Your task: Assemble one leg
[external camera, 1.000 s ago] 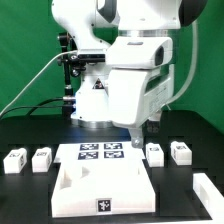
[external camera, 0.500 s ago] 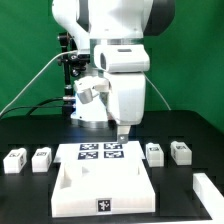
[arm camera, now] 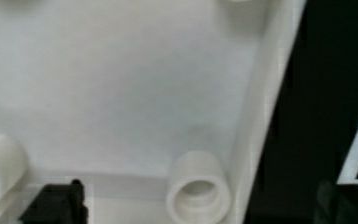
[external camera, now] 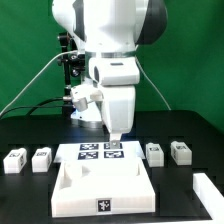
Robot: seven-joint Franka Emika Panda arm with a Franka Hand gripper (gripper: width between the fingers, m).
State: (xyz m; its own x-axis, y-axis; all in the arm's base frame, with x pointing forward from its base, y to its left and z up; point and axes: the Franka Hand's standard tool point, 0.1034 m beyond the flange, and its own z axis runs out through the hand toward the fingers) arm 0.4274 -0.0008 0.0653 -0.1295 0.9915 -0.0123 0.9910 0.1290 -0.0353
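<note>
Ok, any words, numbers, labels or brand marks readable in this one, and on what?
No words, numbers or brand names are readable in either view.
On the marker board: four black-and-white square tags, patterns only.
On the legs: a dark tag on each, too small to make out.
On the white panel: one tag on its front wall, pattern only.

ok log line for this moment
gripper: open, empty, above far edge of white panel | legs: four loose, none gripped | assembly: no leg fitted
</note>
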